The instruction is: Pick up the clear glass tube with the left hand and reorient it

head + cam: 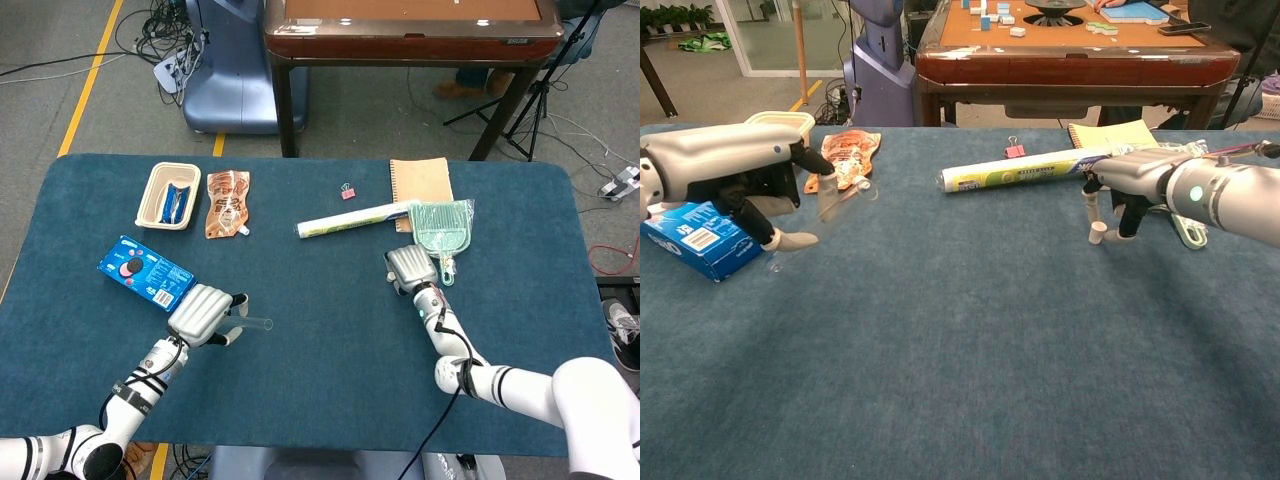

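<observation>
My left hand [200, 313] hovers over the blue table near its front left and pinches the clear glass tube [257, 323]. The tube sticks out to the right of the fingers. In the chest view the same left hand [730, 160] holds the tube [847, 198] slanted, its upper end toward the orange pouch and its lower end near the thumb. My right hand [408, 268] is right of centre, fingers pointing down at the cloth with a small white cap between them. The chest view shows this right hand [1120, 188] just in front of the rolled sheet.
A blue box [146, 270] lies just behind my left hand. Farther back are a cream tray [168, 195], an orange pouch [227, 203], a rolled sheet [350, 218], a pink clip [347, 191], a notebook [420, 180] and a green dustpan [442, 228]. A wooden table [410, 30] stands beyond.
</observation>
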